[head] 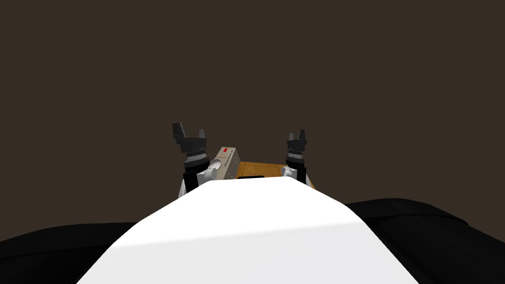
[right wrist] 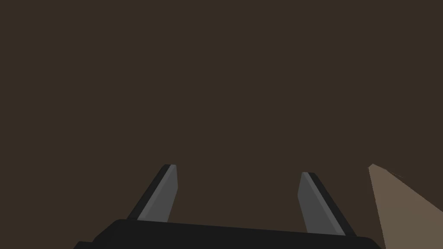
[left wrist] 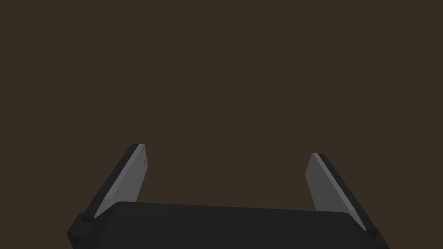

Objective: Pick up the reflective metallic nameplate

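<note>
Just behind the open left jaws lies the beige box (head: 228,162).

Head camera looks steeply down toward 12 o'clock at a flat dark brown surface (head: 246,59) — both wrist cameras share it.
</note>
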{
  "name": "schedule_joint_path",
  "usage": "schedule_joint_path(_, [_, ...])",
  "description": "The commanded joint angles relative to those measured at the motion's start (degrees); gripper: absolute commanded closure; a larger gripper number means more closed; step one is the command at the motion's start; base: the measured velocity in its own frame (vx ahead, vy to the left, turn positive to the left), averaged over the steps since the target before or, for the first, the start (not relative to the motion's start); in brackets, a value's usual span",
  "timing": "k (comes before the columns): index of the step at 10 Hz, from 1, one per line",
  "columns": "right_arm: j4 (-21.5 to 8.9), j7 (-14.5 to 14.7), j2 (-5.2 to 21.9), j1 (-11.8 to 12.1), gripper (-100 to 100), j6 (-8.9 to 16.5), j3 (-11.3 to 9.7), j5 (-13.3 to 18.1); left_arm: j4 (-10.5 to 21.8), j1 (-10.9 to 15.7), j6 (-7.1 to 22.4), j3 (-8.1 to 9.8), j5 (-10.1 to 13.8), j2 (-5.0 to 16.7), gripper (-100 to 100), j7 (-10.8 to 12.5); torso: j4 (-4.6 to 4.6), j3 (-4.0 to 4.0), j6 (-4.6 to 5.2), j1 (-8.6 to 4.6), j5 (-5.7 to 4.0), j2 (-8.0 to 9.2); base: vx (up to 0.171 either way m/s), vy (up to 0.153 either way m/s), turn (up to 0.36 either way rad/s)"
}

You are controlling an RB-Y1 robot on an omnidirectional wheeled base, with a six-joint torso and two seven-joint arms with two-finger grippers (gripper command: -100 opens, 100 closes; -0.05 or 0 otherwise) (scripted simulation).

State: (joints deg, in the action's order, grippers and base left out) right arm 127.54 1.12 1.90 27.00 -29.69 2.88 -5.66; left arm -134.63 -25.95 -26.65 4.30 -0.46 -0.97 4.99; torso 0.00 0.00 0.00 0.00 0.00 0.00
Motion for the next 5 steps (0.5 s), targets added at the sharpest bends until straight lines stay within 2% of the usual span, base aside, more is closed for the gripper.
schedule_joint_path(1, [0.0, 0.0, 0.0, 0.0, 0, 0.0, 0.0, 0.0, 1.4, 0.6, -0.1, -0.41, -0.1, 2.1, -100, -0.6, 0.0, 0.0, 0.0, 0.0, 0.0, 0.0, -0.017, -0.014, -0.083])
schedule_joint_path(5, [0.0, 0.0, 0.0, 0.0, 0, 0.0, 0.0, 0.0, 6.4, 2.5, 0.0, -1.77, -0.7, 7.3, -100, -2.5, 0.03, 0.08, 0.01, -0.09, -0.02, 0.13, -0.037, -0.026, -0.096])
